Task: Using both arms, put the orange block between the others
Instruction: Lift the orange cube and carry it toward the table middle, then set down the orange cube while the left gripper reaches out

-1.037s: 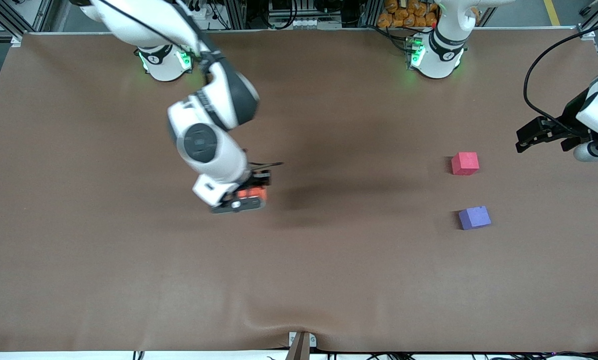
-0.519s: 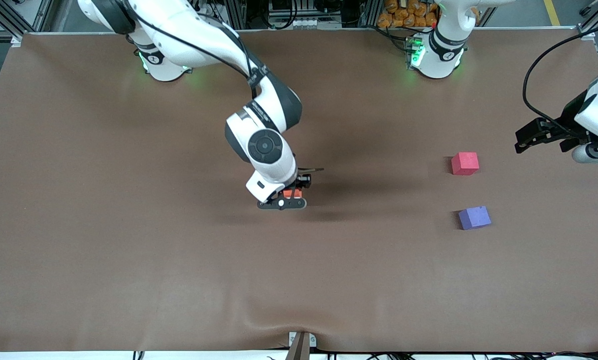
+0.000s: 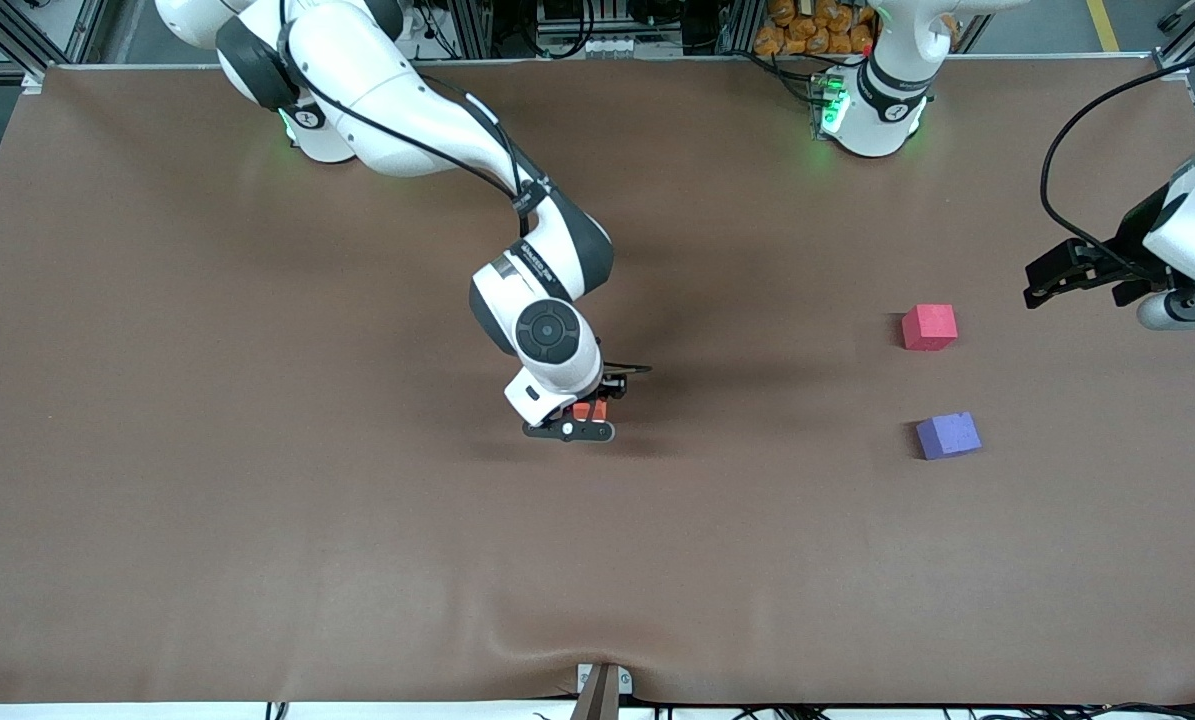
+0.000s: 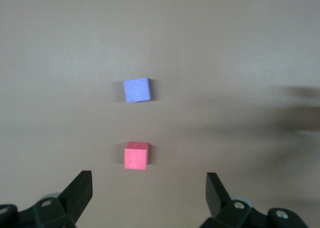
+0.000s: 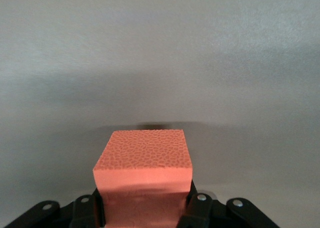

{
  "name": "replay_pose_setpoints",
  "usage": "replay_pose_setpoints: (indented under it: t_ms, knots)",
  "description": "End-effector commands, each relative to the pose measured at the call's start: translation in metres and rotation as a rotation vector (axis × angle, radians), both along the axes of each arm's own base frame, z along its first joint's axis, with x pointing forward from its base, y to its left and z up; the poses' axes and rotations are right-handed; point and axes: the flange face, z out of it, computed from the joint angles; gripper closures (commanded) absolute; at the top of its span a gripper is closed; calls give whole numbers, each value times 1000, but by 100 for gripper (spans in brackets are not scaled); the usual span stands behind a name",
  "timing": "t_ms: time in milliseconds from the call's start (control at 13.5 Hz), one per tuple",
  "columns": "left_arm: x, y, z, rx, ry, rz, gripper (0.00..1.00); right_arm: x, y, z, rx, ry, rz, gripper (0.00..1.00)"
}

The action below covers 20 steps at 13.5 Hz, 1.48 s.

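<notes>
**Orange block held low over mid-table as second arm waits by the other cubes**

Nearest the front camera of the three cubes, the purple-blue cube (image 3: pixel 948 435) sits on the brown table (image 3: pixel 257 560) toward the left arm's end. A little nearer to the camera than the pinkish-red cube, at about the middle of the table's length, the right end effector (image 3: pixel 585 412) hangs low over the cloth with its fingers (image 5: pixel 196 208) pinched onto the orange block (image 3: pixel 588 410); the right wrist view shows the block's pebbled top face (image 5: pixel 145 155) filling the space between the black pads, with the table's surface close beneath it. The block is well apart from the other two cubes. The pinkish-red cube (image 3: pixel 929 326) rests farther from the camera than the purple-blue one, with a bare strip of table between them. The left end effector (image 3: pixel 1047 281) waits in the air over the table's edge at the left arm's end, its fingers (image 4: pixel 80 190) spread wide and gripping nothing; the left wrist view looks down on both cubes, pinkish-red (image 4: pixel 136 155) and purple-blue (image 4: pixel 137 90). The two arms' green-lit bases stand along the table's farthest edge.
</notes>
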Motion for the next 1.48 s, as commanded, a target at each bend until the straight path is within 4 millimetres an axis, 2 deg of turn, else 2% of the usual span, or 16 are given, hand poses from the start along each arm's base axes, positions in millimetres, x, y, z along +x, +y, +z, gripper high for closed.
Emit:
replay_pose_setpoints:
  t_ms: [0, 222, 296, 370, 444, 741, 963, 1111, 1333, 1407]
  knots:
    - [1, 2, 0, -27, 8, -16, 0, 4, 3, -13, -19, -2, -4, 100]
    - [2, 2, -1, -28, 10, -16, 0, 4, 0, -22, -26, 9, -8, 95]
    - [3, 1, -5, -28, 16, -17, 0, 5, -1, -23, -27, 10, -8, 77]
    - [4, 1, -5, -28, 16, -17, 0, 7, -4, -22, -27, 10, -11, 32]
    - [4, 1, -4, -28, 14, -17, 0, 7, -4, -17, -25, 6, -11, 0]
    - [4, 0, -4, -27, 14, -17, 0, 25, -21, 35, 16, -13, -37, 0]
    - [9, -5, -8, -26, 18, -17, 0, 34, -47, 84, 11, 20, -15, 0]
    - [25, -9, -15, -32, 20, -20, 0, 49, -85, 125, 9, 31, 14, 0]
    - [48, -25, -33, -65, 32, -24, 0, 69, -152, 147, -12, 62, 6, 0]
    - [51, -42, -36, -64, 34, -39, 0, 71, -167, 155, -10, 60, 0, 0]
